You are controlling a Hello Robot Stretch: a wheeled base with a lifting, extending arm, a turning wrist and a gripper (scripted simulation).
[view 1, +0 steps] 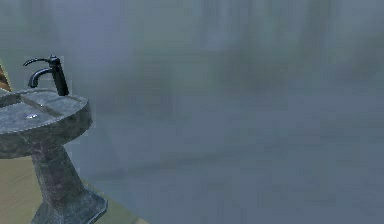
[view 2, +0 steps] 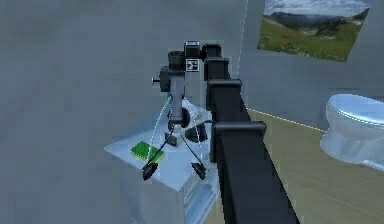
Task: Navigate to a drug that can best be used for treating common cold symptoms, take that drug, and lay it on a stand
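Stand (view 2: pixel 150 200) at gripper's (view 2: pixel 173 172) far end
Green flat item (view 2: pixel 148 152) on it by one fingertip; cannot tell whether gripper holds anything, or its finger setting.

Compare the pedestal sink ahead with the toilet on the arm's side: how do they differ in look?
The pedestal sink is dark mottled grey stone; the toilet is plain white. The sink rises on a slim column with a black faucet on top; the toilet is a broad rounded bowl. Both stand on tan floor by a grey-blue wall.
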